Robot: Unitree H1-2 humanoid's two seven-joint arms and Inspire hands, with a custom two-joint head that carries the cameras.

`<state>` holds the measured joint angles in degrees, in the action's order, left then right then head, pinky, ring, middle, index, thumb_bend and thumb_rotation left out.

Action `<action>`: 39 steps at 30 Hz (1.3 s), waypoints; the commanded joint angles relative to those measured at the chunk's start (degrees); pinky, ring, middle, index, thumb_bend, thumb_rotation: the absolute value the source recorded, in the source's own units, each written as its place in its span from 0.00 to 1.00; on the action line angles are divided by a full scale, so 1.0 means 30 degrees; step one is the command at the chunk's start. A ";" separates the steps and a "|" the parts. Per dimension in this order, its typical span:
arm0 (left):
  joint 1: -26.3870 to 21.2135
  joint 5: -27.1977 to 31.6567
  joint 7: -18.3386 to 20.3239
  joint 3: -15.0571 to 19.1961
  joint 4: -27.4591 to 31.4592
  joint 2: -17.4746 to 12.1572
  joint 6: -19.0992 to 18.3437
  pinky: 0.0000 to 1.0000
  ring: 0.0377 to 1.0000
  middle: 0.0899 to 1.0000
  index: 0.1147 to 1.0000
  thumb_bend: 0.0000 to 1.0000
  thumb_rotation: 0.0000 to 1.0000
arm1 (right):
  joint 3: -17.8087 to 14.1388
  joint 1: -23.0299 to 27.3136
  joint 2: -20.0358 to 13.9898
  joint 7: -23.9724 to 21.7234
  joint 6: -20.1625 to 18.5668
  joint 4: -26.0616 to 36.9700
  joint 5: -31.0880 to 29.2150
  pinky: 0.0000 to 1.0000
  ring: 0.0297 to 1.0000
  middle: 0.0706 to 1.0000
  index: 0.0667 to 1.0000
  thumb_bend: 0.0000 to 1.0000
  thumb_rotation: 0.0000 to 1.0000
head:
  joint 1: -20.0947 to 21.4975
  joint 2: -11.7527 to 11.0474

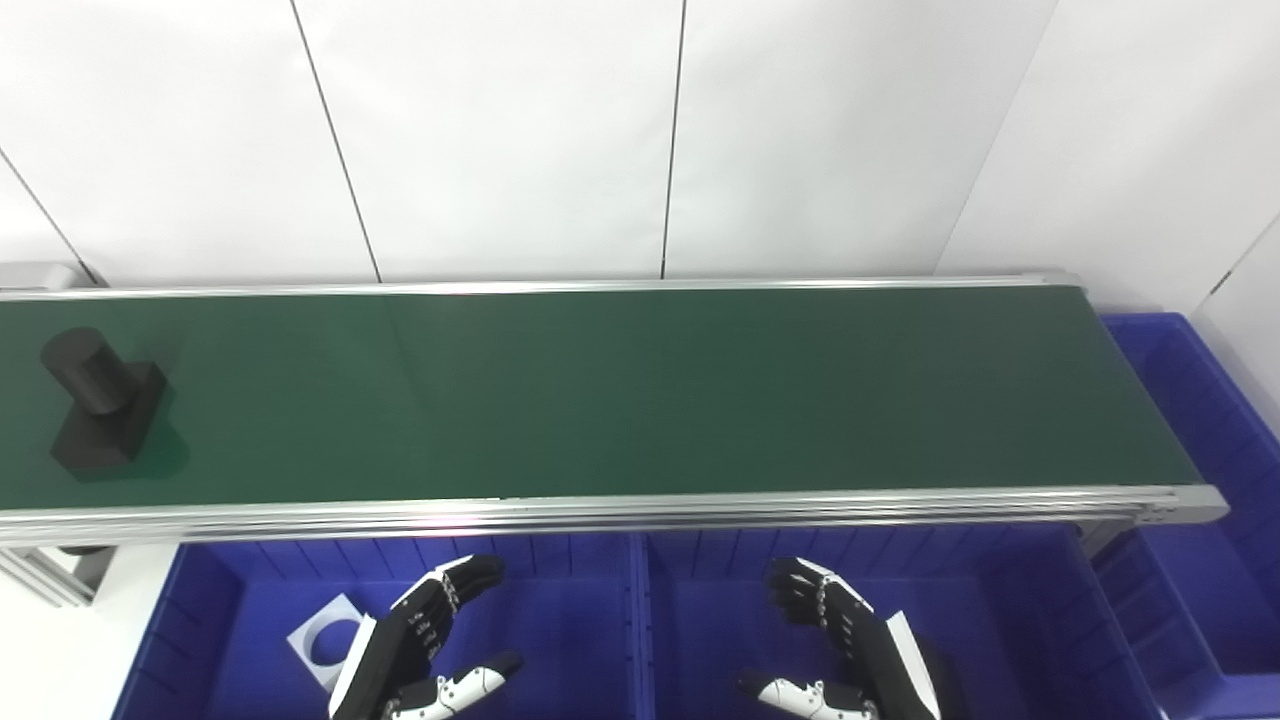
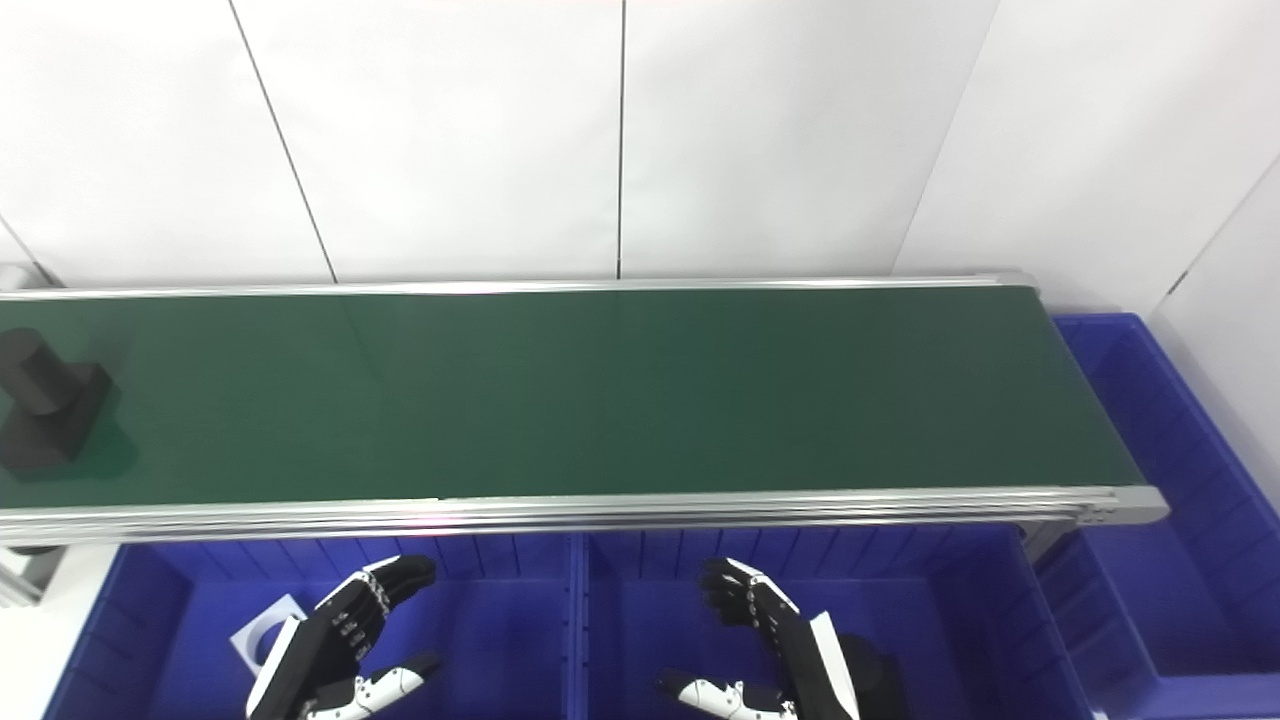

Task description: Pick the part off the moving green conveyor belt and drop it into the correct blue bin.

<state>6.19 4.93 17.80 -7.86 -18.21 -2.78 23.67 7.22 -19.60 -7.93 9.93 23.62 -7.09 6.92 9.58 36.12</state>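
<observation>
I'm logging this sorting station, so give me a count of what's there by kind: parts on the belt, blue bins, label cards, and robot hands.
Black parts on the belt: 1
Blue bins: 3, left, middle, right end
White label cards: 1, in the left bin
Hands: 2, left and right, both open
Total: 7
</observation>
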 commanded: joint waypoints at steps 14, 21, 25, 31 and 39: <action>-0.0403 0.0190 -0.0194 0.0023 0.0832 0.0256 0.0190 0.90 0.81 0.80 0.74 0.60 0.00 | -0.0044 0.1484 0.0142 -0.1636 0.0505 0.1161 0.0201 0.72 0.75 0.78 0.83 0.69 0.19 | -0.0547 0.0298; -0.0443 0.0089 -0.0335 0.0025 0.0825 0.0442 0.0292 0.86 0.80 0.79 0.74 0.62 0.00 | -0.0172 0.1690 0.0234 -0.2092 0.0246 0.1172 0.0405 0.69 0.75 0.79 0.82 0.71 0.19 | -0.0832 0.0376; -0.0351 0.0108 -0.0364 0.0033 0.0940 0.0542 0.0216 0.85 0.80 0.79 0.74 0.62 0.00 | -0.0245 0.1674 0.0307 -0.2239 0.0353 0.1102 0.0376 0.70 0.75 0.79 0.82 0.71 0.19 | -0.1183 0.0338; -0.0221 -0.0065 -0.0522 -0.0006 0.0960 0.0704 0.0157 0.85 0.81 0.79 0.73 0.63 0.00 | -0.0341 0.1672 0.0136 -0.2355 0.0819 0.0738 0.0345 0.69 0.75 0.79 0.83 0.70 0.18 | -0.2339 0.0107; -0.0058 -0.0637 -0.1187 -0.0088 0.0940 0.1013 0.0394 0.86 0.81 0.78 0.74 0.62 0.00 | -0.0367 0.1927 -0.0197 -0.2958 0.1047 0.0011 -0.0231 0.70 0.76 0.80 0.83 0.70 0.20 | -0.3936 -0.0324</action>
<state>6.25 3.14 14.91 -7.93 -16.77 -0.51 23.35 6.26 -14.61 -8.04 1.65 23.62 -7.95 6.94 -2.18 35.16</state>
